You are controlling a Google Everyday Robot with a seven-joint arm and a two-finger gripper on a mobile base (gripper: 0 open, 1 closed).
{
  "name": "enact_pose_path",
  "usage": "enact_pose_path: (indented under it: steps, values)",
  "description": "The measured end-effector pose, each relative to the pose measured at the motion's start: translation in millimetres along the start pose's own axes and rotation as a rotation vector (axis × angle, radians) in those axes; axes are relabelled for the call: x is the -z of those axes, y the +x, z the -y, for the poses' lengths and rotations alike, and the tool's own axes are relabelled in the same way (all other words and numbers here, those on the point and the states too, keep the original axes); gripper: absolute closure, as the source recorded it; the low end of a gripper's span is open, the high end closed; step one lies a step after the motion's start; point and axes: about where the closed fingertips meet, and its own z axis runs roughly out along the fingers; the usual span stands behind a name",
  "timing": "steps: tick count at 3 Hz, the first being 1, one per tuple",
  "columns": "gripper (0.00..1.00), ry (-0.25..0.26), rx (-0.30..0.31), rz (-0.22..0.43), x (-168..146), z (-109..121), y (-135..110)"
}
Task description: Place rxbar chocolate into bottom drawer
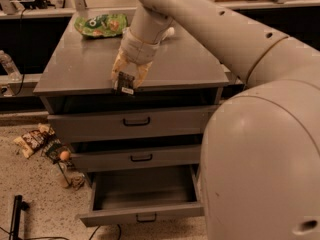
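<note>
Rxbar chocolate (pixel 125 83), flat, black, in fingers (pixel 118 65) over cabinet (pixel 75 69)

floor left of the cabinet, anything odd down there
Yes: snack wrappers and a small round orange object lie scattered on the floor beside the cabinet. Above, the gripper holds the chocolate bar at the cabinet top's front edge.

The gripper (pixel 128 79) hangs at the front edge of the grey surface (pixel 75 69), its fingers closed on the black bar (pixel 124 83), which is held upright with a pale label at its lower end. Well below the gripper the bottom drawer (pixel 145 212) stands pulled open, while the two drawers between are shut. Behind the gripper, a green bag (pixel 100 25) lies on the surface.
</note>
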Motion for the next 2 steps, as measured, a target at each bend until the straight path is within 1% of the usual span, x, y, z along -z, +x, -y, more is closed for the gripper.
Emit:
enact_pose_path:
  steps: [1,2]
  values:
    - [1.00,0.048,-0.049,-0.038,9.0,3.9,-27.3]
    - [1.00,0.123,-0.089,-0.056,-5.5,15.8,-64.2]
